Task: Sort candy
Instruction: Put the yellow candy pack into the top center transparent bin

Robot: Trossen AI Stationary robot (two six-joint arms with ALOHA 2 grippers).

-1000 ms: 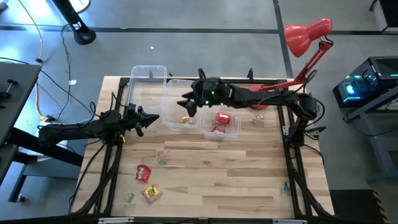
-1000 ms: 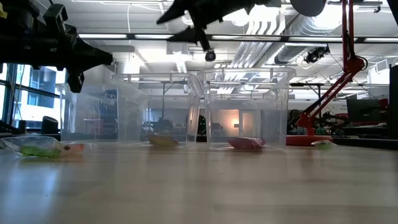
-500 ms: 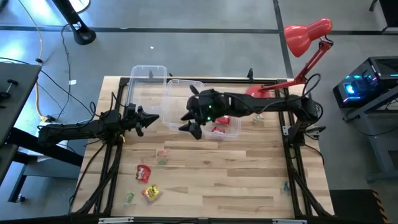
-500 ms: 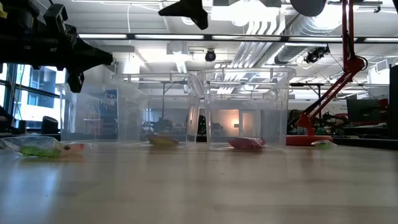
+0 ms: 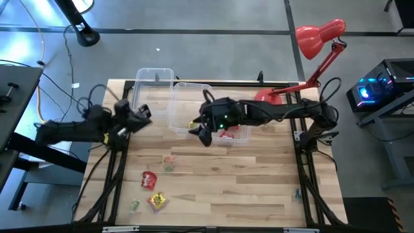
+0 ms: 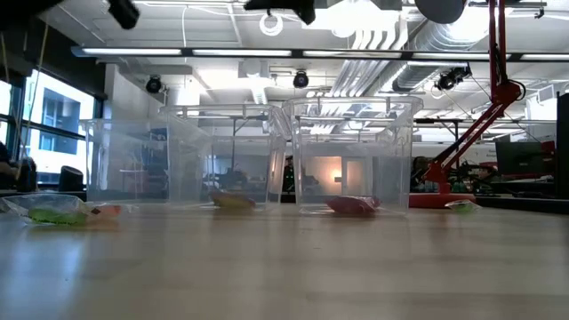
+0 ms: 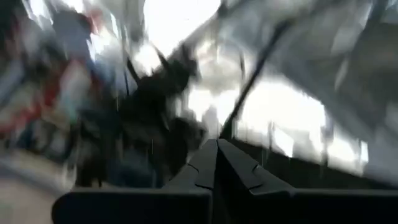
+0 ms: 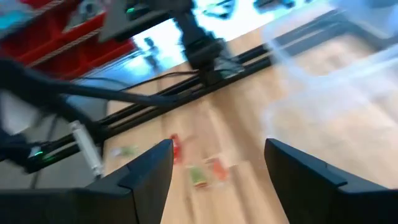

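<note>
With its fingers spread and empty above the bins (image 5: 191,103), the right gripper (image 5: 202,133) should draw back to the right and let the left one drop squarely over one near-left sweet (image 5: 149,179) before pinching.

Grey concrete floor (image 5: 213,13) around wooden table (image 5: 220,188). Red desk lamp (image 5: 318,33) clamped at table's far right corner. Dark computer case with blue glow (image 5: 378,90) at right. Grey workbench (image 5: 14,87) at left, yellow cable (image 5: 43,39) trailing beside. Overhead: exposed ducts (image 6: 391,36), strip lights (image 6: 160,52), windows (image 6: 53,120) at left.
</note>
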